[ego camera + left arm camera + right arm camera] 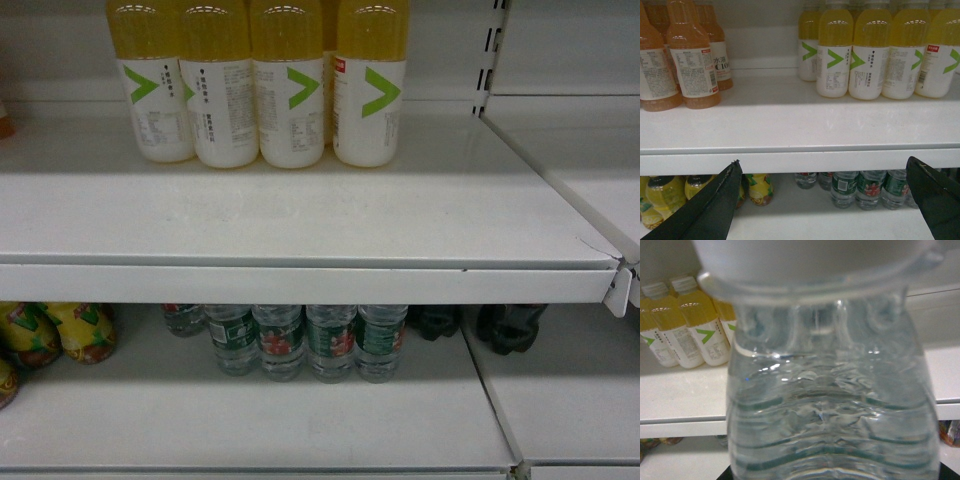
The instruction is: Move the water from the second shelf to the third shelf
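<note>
A clear ribbed water bottle (830, 405) fills the right wrist view, upright, its white cap (810, 260) at the top. It hangs in front of the shelf edge. My right gripper is shut on it; only dark slivers of the fingers (724, 475) show at the bottom corners. Several more water bottles (305, 342) with green labels stand in a row at the back of the lower shelf (300, 420), also seen in the left wrist view (867, 187). My left gripper (823, 162) is open and empty, facing the upper shelf's front edge. Neither gripper shows in the head view.
Yellow drink bottles (290, 90) with green V labels stand at the back of the upper shelf (300, 215). Orange drink bottles (690, 60) are at its left. Yellow-wrapped bottles (60, 330) sit at the lower left, dark bottles (510, 325) at the lower right. A shelf upright (490, 60) divides the bays.
</note>
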Robot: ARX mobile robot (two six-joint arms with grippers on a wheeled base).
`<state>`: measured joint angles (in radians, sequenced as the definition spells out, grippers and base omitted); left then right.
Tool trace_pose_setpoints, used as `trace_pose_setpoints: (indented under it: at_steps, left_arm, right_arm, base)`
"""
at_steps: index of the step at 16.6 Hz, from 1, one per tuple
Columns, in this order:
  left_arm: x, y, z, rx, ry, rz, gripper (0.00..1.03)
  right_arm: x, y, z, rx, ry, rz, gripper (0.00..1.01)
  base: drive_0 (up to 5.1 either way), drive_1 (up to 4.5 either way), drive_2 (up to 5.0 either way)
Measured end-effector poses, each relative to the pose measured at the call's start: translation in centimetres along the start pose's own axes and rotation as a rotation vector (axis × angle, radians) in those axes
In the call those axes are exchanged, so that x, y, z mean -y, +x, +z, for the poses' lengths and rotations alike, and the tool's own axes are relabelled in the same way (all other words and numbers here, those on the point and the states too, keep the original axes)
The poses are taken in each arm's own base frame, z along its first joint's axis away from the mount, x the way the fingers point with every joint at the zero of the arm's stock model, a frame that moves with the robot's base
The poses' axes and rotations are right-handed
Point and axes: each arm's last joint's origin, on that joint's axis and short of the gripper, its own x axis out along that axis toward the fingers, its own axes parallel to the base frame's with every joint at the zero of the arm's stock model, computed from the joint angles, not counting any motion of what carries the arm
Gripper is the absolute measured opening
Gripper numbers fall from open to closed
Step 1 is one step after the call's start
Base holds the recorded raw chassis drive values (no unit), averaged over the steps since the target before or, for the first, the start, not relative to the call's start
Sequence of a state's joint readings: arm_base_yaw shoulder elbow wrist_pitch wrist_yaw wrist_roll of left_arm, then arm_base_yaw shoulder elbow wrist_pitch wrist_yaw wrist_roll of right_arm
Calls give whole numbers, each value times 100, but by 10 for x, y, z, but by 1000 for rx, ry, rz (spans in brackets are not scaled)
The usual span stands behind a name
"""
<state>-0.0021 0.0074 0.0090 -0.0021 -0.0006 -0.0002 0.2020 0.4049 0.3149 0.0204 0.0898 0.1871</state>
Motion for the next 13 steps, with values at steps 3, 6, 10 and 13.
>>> trace_pose_setpoints:
  at_steps: [3,6,10,13]
  left_arm:
    - [0,0,0,-1,0,-2,98]
    - [0,0,0,-2,0,0,98]
    - [0,0,0,-1,0,0,98]
    - [0,0,0,-2,0,0,98]
  right_arm:
    - [0,0,0,1,0,0,43]
    - [0,0,0,0,-1,-8,43]
    - [0,0,0,2,0,-4,43]
    - [0,0,0,-3,0,-5,43]
  base:
    - [-163,82,82]
    - [-495,244,244]
    - [-493,252,252]
    - [-493,253,253]
